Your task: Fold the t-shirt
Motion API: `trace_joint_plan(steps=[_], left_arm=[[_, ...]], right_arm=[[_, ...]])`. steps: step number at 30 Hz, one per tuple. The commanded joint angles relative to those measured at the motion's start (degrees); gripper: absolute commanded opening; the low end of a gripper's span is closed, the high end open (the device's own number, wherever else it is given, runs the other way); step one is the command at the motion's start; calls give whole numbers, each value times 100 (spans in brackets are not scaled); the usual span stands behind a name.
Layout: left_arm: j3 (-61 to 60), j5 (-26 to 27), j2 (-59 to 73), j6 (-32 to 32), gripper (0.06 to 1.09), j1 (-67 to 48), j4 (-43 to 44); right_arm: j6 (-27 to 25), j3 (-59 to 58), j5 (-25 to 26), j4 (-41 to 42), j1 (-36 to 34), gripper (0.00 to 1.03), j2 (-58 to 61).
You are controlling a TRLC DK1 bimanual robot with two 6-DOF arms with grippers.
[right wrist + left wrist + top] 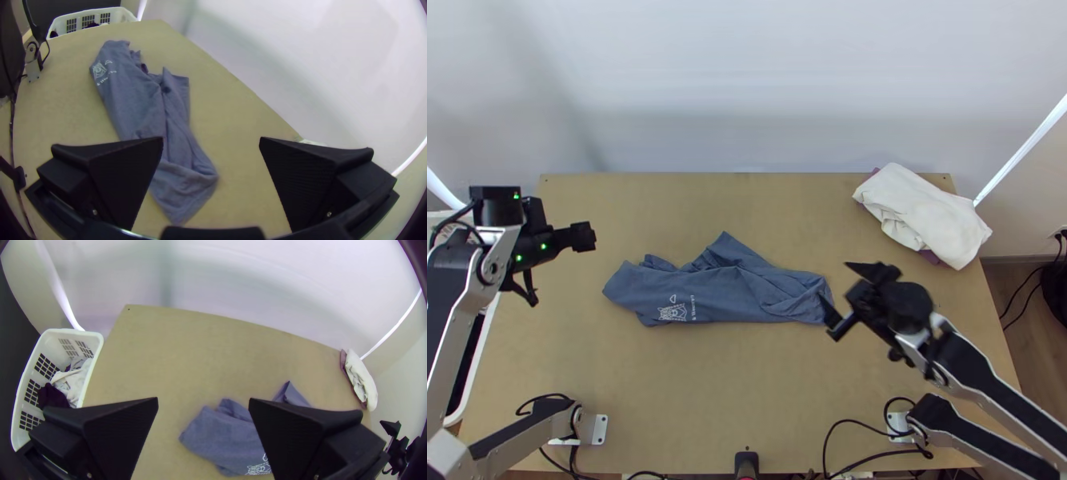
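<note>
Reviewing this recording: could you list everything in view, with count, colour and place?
T-shirt: one, blue with a pale print, gathered into an uneven strip mid-table
Table: one, light wood, under the shirt
White cloth: one bundle, at the table's far right corner
Purple cloth: one visible piece, against the white bundle's edge
Basket: one, white, beyond the table's left side
Clothes in it: white and dark purple, count unclear
Cables: several, black, by the near edge
Backdrop: one, whitish, behind the table
Arms: two, silver-grey and black, left and right
Left gripper: one, black, fingers open, over the table's left side
Right gripper: one, black, fingers open, by the shirt's right end
</note>
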Motion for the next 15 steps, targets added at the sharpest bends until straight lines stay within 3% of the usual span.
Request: trace_joint_plan(steps=[1, 9, 13, 15], left_arm=[[-216, 62, -190, 191, 105, 51, 115], [-488, 62, -366, 349, 105, 253, 256], [-620, 62, -401, 349, 105, 270, 335], [-681, 62, -401, 358, 105, 297, 388]], right_arm=[[-125, 466, 63, 101, 309, 98, 624], [147, 1196, 54, 488, 643, 96, 2224], [323, 1494, 19, 646, 670, 81, 2856], [376, 1600, -8, 751, 670, 68, 3120]])
